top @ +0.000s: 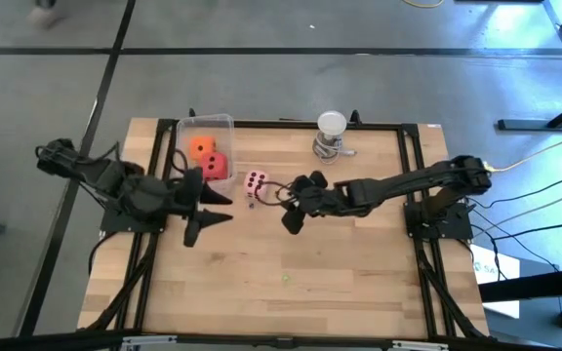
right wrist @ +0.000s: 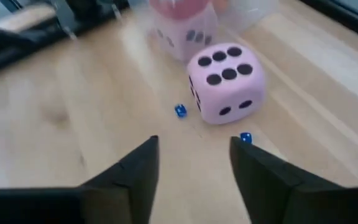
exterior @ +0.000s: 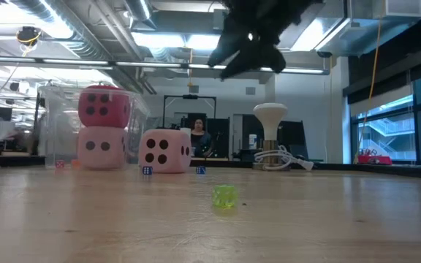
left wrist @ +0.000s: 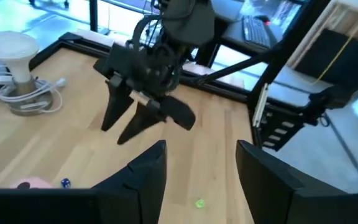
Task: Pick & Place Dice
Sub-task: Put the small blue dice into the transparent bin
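**Dice on table and in clear bin; both grippers empty**

- Pale pink die [top: 255,181]: on the bare wood, near the table's middle toward the far edge, six pips up in the right wrist view. Two tiny blue dice [right wrist: 180,111] lie just beside it.
- Clear plastic bin [top: 224,123]: at the far left of the table. Holds an orange die [top: 201,148] and a red die [top: 216,165]; the low view shows the red one stacked on a second pale pink die [exterior: 102,147].
- Small green die [exterior: 224,196]: alone on the near wood.
- Right gripper [top: 294,207]: above the table just beside the loose pink die, fingers spread, holding nothing.
- Left gripper [top: 206,213]: near the bin, fingers apart, empty.
- White round-topped object [top: 331,125]: far edge, with a coiled cable at its base.
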